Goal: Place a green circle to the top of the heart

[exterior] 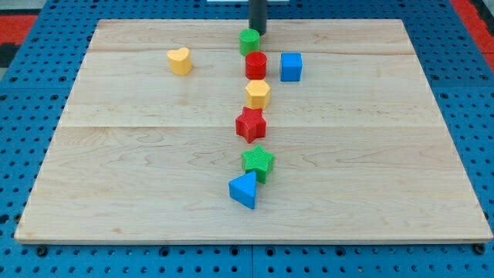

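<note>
The green circle [248,41] sits near the view's top edge of the wooden board [116,154]. The yellow heart [179,60] lies to its left and slightly lower. My tip [257,32] is a dark rod right behind the green circle, at its upper right, touching or almost touching it.
Below the green circle runs a column of blocks: a red circle [255,65], a yellow hexagon [258,94], a red star [250,124], a green star [258,162] and a blue triangle [244,189]. A blue cube [290,67] sits right of the red circle.
</note>
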